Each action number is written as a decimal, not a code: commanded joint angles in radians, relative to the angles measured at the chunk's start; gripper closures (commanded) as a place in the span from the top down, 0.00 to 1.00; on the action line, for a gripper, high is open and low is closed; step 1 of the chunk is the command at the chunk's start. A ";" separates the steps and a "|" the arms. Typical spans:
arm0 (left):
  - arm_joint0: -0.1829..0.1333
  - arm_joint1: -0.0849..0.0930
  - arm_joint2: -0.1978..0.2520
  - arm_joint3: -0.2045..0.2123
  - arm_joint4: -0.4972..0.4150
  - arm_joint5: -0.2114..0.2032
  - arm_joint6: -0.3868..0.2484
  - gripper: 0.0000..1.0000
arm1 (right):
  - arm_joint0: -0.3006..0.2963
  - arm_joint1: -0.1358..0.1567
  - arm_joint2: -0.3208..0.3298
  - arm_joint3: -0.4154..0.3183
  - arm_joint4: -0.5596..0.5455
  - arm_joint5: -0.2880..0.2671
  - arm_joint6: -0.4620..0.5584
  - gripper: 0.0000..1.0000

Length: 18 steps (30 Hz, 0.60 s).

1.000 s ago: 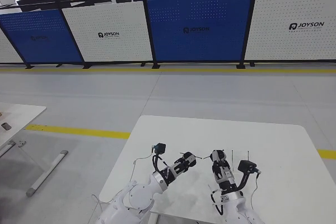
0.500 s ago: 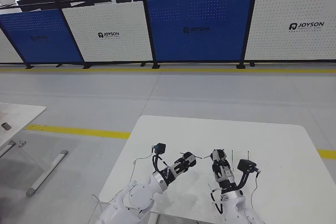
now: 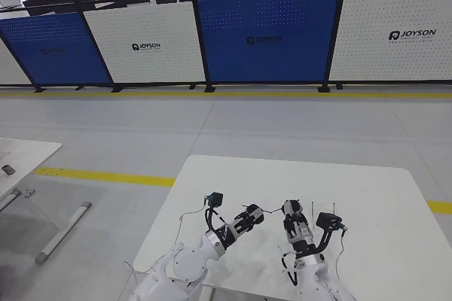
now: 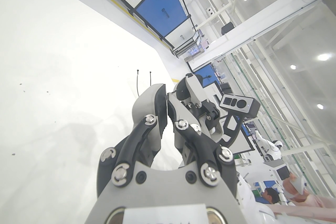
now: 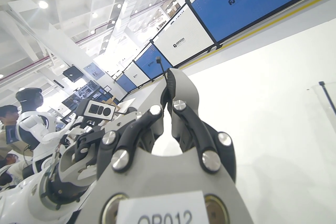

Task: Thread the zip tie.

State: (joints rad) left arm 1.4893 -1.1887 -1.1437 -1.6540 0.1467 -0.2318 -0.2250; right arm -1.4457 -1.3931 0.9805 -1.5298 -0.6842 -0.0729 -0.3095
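The zip tie (image 5: 160, 64) is held up above the tabletop (image 3: 361, 188), pinched in the right claw (image 5: 169, 76). Its square head and a short length of strap stick out just past the clenched fingertips. From above, two ties (image 3: 272, 211), one in each claw, show as thin dark lines whose ends meet between the claws. The two claws point at each other with their tips close together. The left claw (image 4: 167, 97) is also clenched, with a small dark bit of its own tie nipped at its very tip. Two spare ties (image 4: 137, 82) (image 4: 150, 78) lie side by side on the tabletop just beyond the right claw.
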 commanded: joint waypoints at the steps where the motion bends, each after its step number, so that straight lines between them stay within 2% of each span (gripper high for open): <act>1: 0.000 0.000 0.000 0.000 0.000 0.000 0.000 0.00 | -0.003 -0.001 0.003 -0.002 -0.001 -0.001 0.000 0.00; 18: 0.000 0.000 0.000 0.000 0.000 0.000 0.000 0.00 | -0.005 -0.013 0.000 -0.002 -0.022 0.013 0.013 0.00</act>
State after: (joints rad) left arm 1.4893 -1.1887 -1.1437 -1.6540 0.1467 -0.2318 -0.2250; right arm -1.4510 -1.4056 0.9815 -1.5320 -0.7039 -0.0617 -0.2974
